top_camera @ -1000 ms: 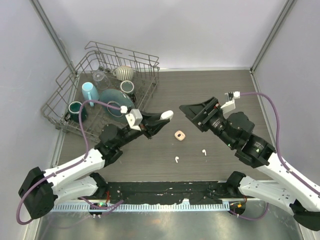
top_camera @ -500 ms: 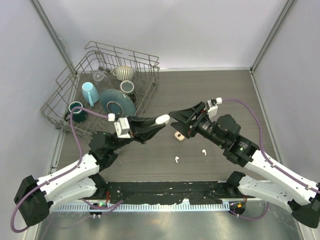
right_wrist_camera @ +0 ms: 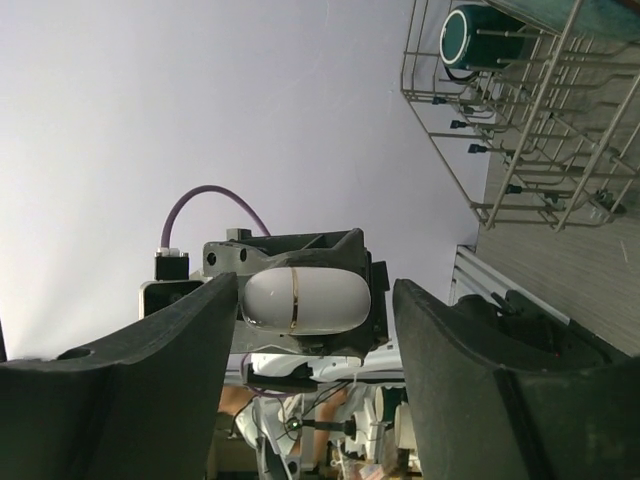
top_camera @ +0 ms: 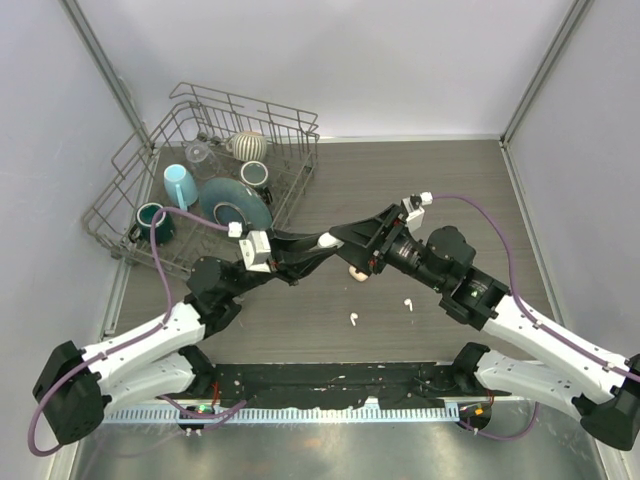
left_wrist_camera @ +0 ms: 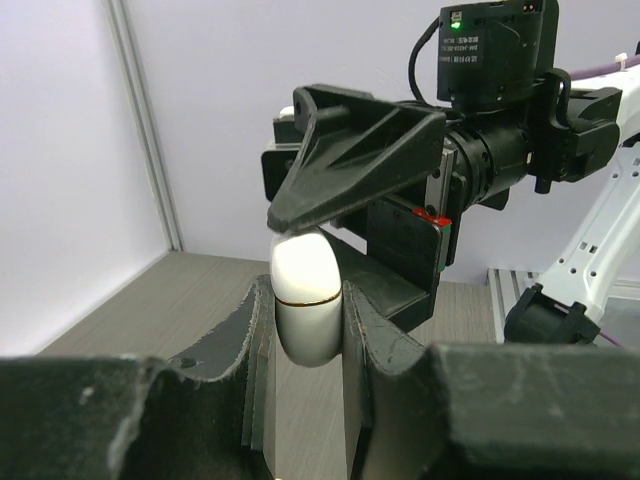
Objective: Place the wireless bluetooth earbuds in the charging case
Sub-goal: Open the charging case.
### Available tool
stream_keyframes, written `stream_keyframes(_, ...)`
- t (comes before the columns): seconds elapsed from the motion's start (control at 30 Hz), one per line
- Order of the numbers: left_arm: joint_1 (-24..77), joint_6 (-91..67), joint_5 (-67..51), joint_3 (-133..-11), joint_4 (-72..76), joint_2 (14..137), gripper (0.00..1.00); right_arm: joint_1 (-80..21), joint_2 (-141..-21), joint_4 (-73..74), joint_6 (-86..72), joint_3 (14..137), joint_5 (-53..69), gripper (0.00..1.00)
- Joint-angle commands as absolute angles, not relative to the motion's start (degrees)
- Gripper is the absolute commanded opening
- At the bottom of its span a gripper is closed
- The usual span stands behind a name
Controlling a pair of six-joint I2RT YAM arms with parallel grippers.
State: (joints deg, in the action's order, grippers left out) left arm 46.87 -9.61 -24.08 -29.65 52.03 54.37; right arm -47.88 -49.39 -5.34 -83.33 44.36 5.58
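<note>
**Top view.** The left gripper (top_camera: pixel 317 244) is clamped on the charging case (top_camera: pixel 326 240), a white rounded capsule held up off the table (top_camera: pixel 440 190). The right gripper (top_camera: pixel 345 247) meets it from the other side, its jaws parted around the free end of the case. Two wireless bluetooth earbuds lie on the table on the arm-base side of the case. One earbud (top_camera: pixel 352 320) is almost straight below it. The other earbud (top_camera: pixel 408 303) is farther toward the right arm. A small peach-coloured object (top_camera: pixel 355 273) sits on the table just under the case, partly hidden by the right gripper. The dish rack (top_camera: pixel 130 190) stands well away from the case, toward the left far corner.

**Left wrist view.** The two black fingers (left_wrist_camera: pixel 252 325) press the lower half of the case from both sides. A thin seam rings the case above them, and its lid is closed. One right-hand finger reaches over the top of the case. It may be touching the top, but the angle leaves that unclear.

**Right wrist view.** The right gripper's own fingers (right_wrist_camera: pixel 150 385) stand apart on either side of the case, with a clear gap on one side, and grip nothing. The case lies crosswise between them, and the left gripper sits behind it.
</note>
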Motion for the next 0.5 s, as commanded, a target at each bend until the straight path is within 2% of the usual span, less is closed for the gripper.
stream_keyframes(0.0, 46.9, -8.8, -25.1, -32.8, 55.5, 55.3, 0.0, -47.8, -49.6, -9.5, -84.3, 45.8, 7.9, 0.63)
stream_keyframes(0.13, 47.0, -9.1, -25.7, -33.2, 55.6, 56.0, 0.0, -47.8, -49.2, -10.1, -84.1, 45.5, 7.8, 0.4)
stream_keyframes(0.17, 47.0, -9.2, -25.7, -33.1, 55.6, 56.0, 0.0, -47.8, -49.0, -10.3, -84.1, 45.4, 7.6, 0.3)
stream_keyframes(0.2, 47.0, -9.2, -25.7, -33.1, 55.6, 56.2, 0.0, -47.8, -49.0, -10.4, -84.2, 45.4, 7.6, 0.24)
stream_keyframes(0.23, 47.0, -9.2, -25.6, -33.1, 55.6, 56.3, 0.02, -47.8, -48.9, -10.3, -84.2, 45.4, 7.6, 0.18)
stream_keyframes(0.27, 47.0, -9.3, -25.3, -33.1, 55.6, 56.3, 0.06, -47.8, -49.0, -10.3, -84.3, 45.4, 7.7, 0.07)
stream_keyframes(0.3, 47.0, -9.5, -25.0, -33.0, 55.7, 56.3, 0.1, -47.8, -48.9, -10.5, -84.5, 45.4, 8.1, 0.04)
stream_keyframes(0.33, 47.0, -9.5, -24.9, -33.0, 55.8, 56.4, 0.19, -47.9, -49.0, -10.7, -85.2, 45.3, 8.3, 0.03)
stream_keyframes(0.37, 47.0, -9.8, -24.8, -33.0, 55.9, 56.5, 0.23, -47.9, -49.0, -10.9, -85.7, 45.2, 8.3, 0.01)
stream_keyframes(0.47, 47.0, -9.8, -24.2, -32.7, 56.2, 56.6, 0.34, -47.8, -48.3, -11.5, -88.7, 43.9, 7.7, 0.01)
